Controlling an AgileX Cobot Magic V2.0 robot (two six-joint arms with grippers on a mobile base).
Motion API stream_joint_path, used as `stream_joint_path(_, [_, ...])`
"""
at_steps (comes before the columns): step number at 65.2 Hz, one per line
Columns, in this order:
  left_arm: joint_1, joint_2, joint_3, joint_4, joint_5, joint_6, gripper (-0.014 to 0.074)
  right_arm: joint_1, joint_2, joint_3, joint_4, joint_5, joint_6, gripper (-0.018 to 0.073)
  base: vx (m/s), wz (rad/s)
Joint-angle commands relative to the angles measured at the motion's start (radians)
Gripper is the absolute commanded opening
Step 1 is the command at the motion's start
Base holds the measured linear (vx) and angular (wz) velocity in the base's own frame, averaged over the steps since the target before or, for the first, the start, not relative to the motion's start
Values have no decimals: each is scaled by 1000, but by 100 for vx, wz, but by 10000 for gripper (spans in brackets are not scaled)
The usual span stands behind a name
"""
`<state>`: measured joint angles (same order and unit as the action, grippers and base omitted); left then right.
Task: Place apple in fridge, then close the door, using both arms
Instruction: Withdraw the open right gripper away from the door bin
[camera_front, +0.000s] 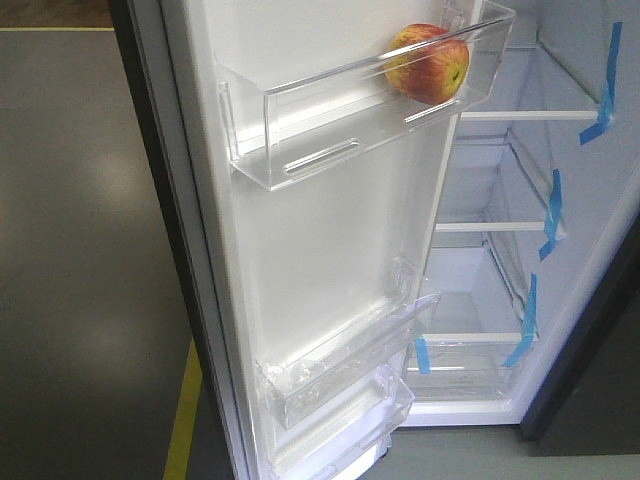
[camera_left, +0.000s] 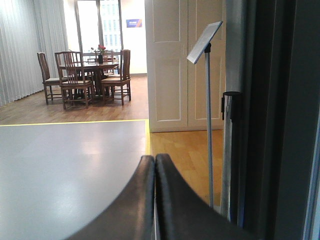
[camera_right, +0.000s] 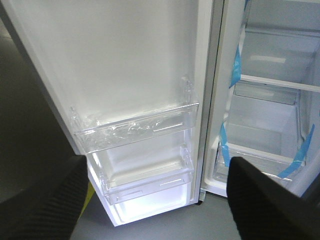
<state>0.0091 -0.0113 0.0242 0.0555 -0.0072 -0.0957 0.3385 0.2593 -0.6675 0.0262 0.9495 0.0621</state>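
text: none is showing readably | blue sign (camera_left: 133, 22) on far wall: its white lettering is appearing too small to read

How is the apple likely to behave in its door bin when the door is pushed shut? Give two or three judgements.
The apple is round, so it may roll along the bin, which has free room beside it. The bin's front wall rises well up it, so it probably stays in. Its skin looks smooth, perhaps slippery.

Views around the door (camera_front: 330, 250)
Front camera looks down on its lining; right wrist shares its lower bins (camera_right: 135, 130), nearer; left wrist faces away.
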Motion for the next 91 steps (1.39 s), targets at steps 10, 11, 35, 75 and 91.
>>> stream_joint_path(10, [1,-15,29,-11,-73,-2,-6,1,-82,-23,79,90,-106,543,0,0])
stream_joint_path(11, [1,-15,29,-11,-73,-2,-6,1,-89,-23,83,95,-110,543,0,0])
stream_joint_path(35, [1,-15,29,-11,-74,-6,-6,1,-136,-23,86,127,-106,543,0,0])
stream_joint_path(75, [1,53,-253,-11,-19,-100,-6,1,-136,-23,85,143,-107,543,0,0])
stream_joint_path(91, [1,318,-609,-10,370,-62,-6,1,-136,-23,85,143,-107,543,0,0])
